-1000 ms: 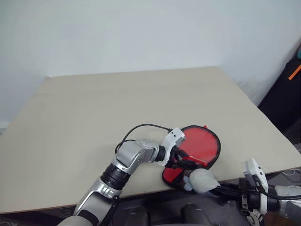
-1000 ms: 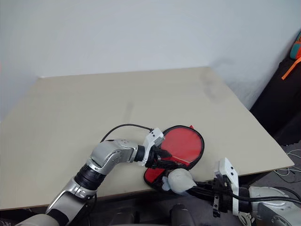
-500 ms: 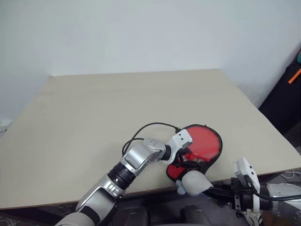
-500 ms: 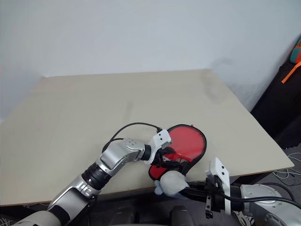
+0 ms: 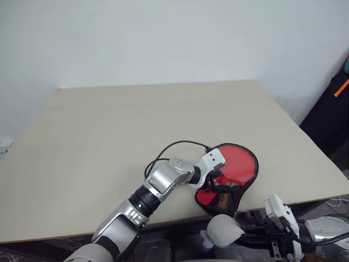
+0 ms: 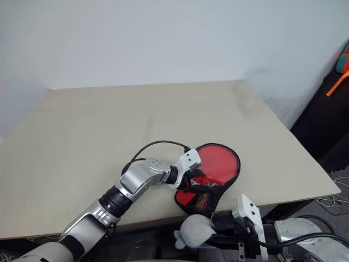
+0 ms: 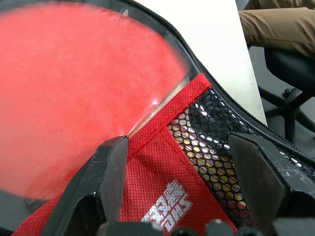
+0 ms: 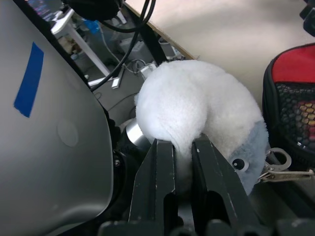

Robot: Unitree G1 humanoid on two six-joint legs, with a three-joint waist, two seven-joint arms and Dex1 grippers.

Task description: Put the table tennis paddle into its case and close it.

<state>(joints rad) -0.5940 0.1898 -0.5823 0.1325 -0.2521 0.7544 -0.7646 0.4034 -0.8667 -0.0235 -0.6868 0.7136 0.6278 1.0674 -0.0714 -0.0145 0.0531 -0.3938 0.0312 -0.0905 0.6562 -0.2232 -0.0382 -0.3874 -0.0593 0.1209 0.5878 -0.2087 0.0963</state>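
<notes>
The case [image 5: 221,199], red with a black mesh pocket and black piping, lies at the table's near edge, its narrow end hanging over it. Inside its rim shows the round red face of the table tennis paddle [image 7: 74,88]; the handle is hidden under the mesh flap [image 7: 211,142]. My left gripper [image 7: 179,147] stands open, its fingers spread wide on the case's red flap. Just past the table edge my right gripper [image 8: 183,147] is shut on a whitish-grey plush lump [image 5: 223,232], which a metal ring [image 8: 276,160] links towards the case.
The beige table [image 5: 136,125] stretches far and left of the case. Dark bags with an orange strap [image 5: 341,84] stand at the right. A person's trouser legs on an office chair [image 7: 280,29] show beyond the table edge.
My right gripper has drawn the plush lump a little further back, past the table edge. The case's narrow end has stayed at the edge. The left gripper stays open on the case.
</notes>
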